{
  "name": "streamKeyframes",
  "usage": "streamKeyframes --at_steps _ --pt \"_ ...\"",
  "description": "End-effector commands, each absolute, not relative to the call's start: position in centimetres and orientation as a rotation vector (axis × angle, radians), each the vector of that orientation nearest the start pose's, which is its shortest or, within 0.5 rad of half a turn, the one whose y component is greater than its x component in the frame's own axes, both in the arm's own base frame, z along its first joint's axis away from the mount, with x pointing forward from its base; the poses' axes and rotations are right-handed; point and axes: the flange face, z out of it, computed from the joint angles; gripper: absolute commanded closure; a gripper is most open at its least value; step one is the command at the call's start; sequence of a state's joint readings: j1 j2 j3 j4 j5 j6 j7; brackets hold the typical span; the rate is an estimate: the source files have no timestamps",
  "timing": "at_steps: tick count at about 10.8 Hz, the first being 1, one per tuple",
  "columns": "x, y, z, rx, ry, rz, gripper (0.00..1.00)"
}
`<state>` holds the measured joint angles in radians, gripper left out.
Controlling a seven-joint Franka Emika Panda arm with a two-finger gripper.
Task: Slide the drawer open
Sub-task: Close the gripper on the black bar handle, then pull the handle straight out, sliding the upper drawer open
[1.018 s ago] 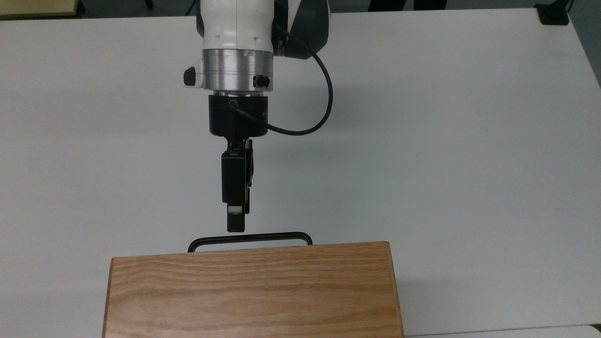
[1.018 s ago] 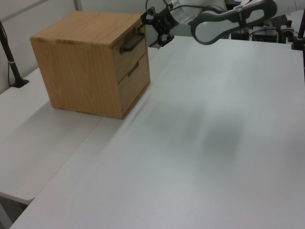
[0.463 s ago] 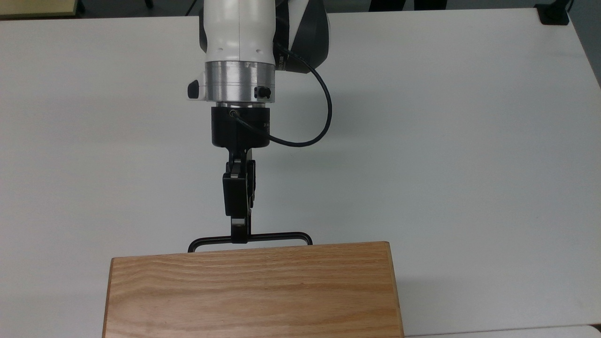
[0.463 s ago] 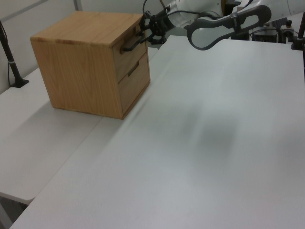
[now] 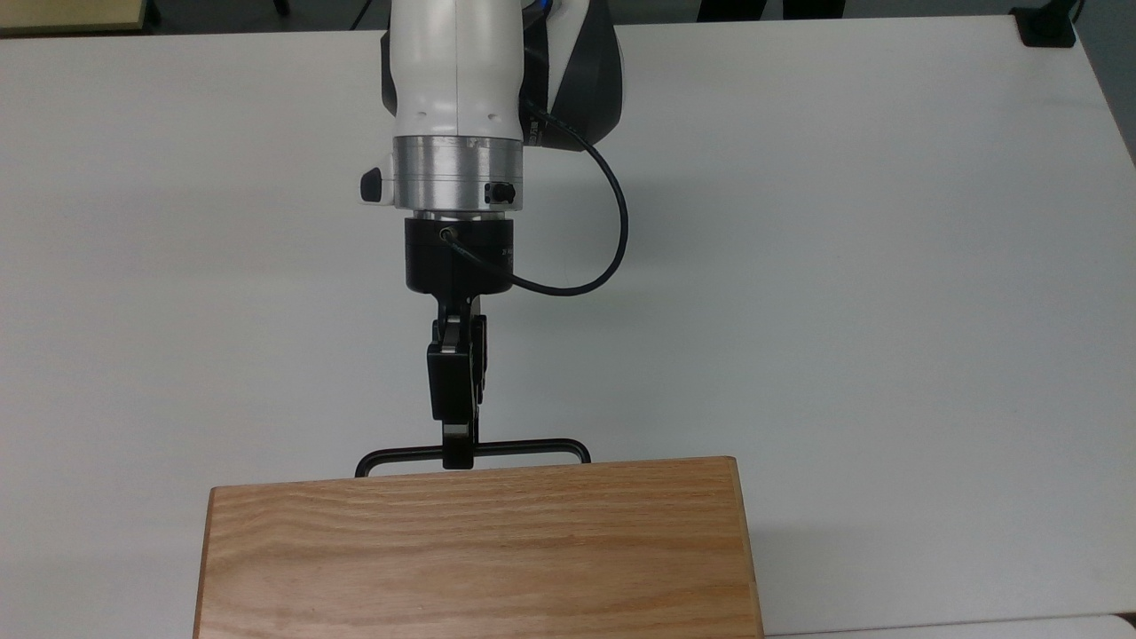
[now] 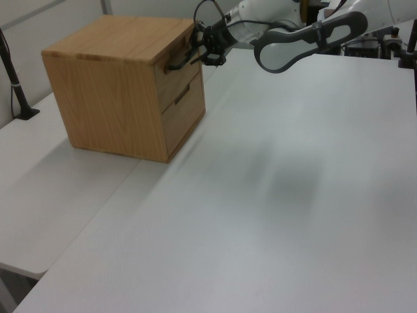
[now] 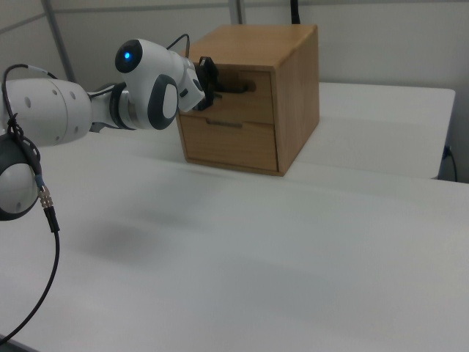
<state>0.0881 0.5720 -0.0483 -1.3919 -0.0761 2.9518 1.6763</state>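
Note:
The drawer [image 6: 184, 77] is the upper one of two in a light oak cabinet [image 5: 479, 550], and its front [image 7: 253, 105] sits flush with the cabinet's face. Its black U-shaped bar handle [image 5: 519, 446] sticks out toward the arm. My gripper [image 5: 458, 454] is turned on edge, and its tip overlaps the bar a little left of the bar's middle in the top view. In the left view the gripper [image 6: 197, 56] is at the handle [image 6: 179, 60], and in the right view the gripper [image 7: 213, 85] meets the handle [image 7: 236, 86] from the right view's left.
The cabinet stands on a white table [image 5: 887, 266], near its lower edge in the top view. A second drawer [image 7: 231, 144] lies beneath the upper one. A black cable [image 5: 612, 213] loops from the wrist. A black post [image 6: 14, 85] stands at the left view's left.
The arm has advanced toward the cabinet. The gripper's tip was short of the handle one second ago and now lies across the bar. The drawer has not moved.

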Motion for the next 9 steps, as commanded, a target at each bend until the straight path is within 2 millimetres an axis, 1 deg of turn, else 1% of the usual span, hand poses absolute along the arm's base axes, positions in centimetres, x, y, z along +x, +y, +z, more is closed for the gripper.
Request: streamKeyframes --at_steps 1,2,3,4,6,7,9 --pt "76.3 4.8 51.0 -1.605 1.596 -0.878 0.99" --pt "76.1 4.9 51.3 -1.601 1.593 -0.877 1.0" --pt "75.6 4.7 52.3 -1.59 1.592 -0.878 1.0" --pt "74.8 4.6 52.5 -1.595 1.6 -0.871 1.0" --pt "72.8 4.7 53.1 -1.606 1.612 -0.843 1.0" --pt "71.6 4.9 53.1 -1.619 1.621 -0.825 1.0" --pt "69.0 4.4 53.5 -1.634 1.646 -0.805 1.0"
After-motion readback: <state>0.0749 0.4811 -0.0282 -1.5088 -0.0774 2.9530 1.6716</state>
